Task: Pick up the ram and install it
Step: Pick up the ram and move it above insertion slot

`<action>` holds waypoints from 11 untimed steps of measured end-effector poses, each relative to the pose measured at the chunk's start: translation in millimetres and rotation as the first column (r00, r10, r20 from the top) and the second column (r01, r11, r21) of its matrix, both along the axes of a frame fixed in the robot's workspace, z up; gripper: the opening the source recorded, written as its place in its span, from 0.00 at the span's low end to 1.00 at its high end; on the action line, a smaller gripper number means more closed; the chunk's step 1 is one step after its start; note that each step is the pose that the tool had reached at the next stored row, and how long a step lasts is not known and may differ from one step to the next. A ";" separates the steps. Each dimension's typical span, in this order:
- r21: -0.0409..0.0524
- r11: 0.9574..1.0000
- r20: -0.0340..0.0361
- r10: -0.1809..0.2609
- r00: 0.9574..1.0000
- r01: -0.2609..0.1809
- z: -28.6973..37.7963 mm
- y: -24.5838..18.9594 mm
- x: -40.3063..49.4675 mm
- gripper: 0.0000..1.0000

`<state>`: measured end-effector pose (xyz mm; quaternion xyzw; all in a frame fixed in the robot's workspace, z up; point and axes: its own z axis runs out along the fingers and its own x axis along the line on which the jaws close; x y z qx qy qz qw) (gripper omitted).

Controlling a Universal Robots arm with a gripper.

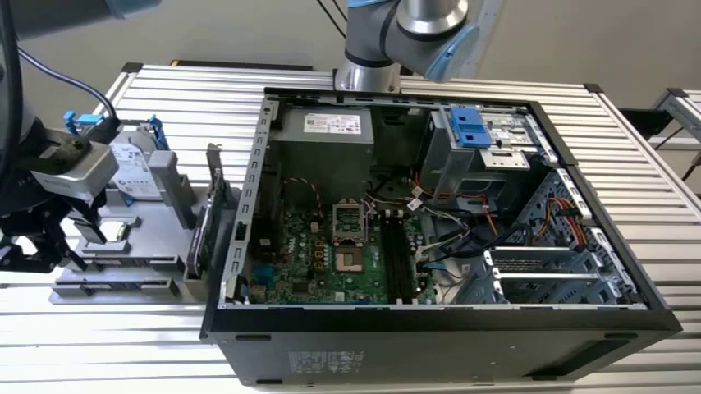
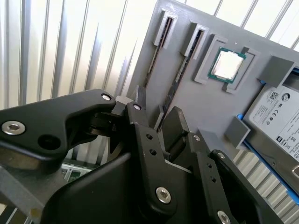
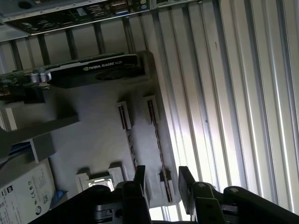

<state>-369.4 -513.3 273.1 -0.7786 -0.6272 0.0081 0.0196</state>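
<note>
Exterior view put the open computer case (image 1: 438, 349) in the middle of the slatted metal desk (image 1: 186, 90), with the motherboard (image 1: 328, 254) lying flat inside it. At 9 o'clock from the case sat a grey parts tray (image 1: 110, 286), and the gripper (image 1: 38, 246) hung over that tray's 9 o'clock side. The arm (image 1: 428, 25) rose at 12 o'clock from the case. On the tray, the hard drive (image 1: 131, 168) with blue rails lay toward 12 o'clock. The graphics card (image 1: 216, 201) stood upright along the 3 o'clock edge, just beside the case wall.

Both wrist views looked past the fingers (image 3: 186, 182) onto the tray (image 3: 93, 135). The ram (image 3: 157, 144) stood on its long edge in a narrow slot of the tray, seen edge-on as a thin dark strip. The fingers were released and spread, one on each side of the ram's end, with a gap between each finger and the stick, so nothing was grasped.

In the second wrist view the ram (image 2: 180, 77) ran from its slot holder to the gripper (image 2: 158, 103). A second narrow slot (image 2: 156, 51) ran parallel just beside it; whether that one held a stick could not be told. The processor chip (image 2: 227, 65) sat in a square pocket between the slots and the hard drive (image 2: 275, 116).
</note>
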 end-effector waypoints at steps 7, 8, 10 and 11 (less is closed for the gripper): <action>0.000 1.000 0.000 0.000 1.000 0.000 -0.7 0.0 0.0 1.00; 0.000 1.000 0.000 0.000 1.000 0.000 -0.9 0.0 0.0 1.00; 0.000 1.000 0.000 0.000 1.000 0.000 -1.5 0.0 0.1 1.00; 0.000 1.000 0.000 0.000 1.000 0.000 -1.9 0.0 0.0 1.00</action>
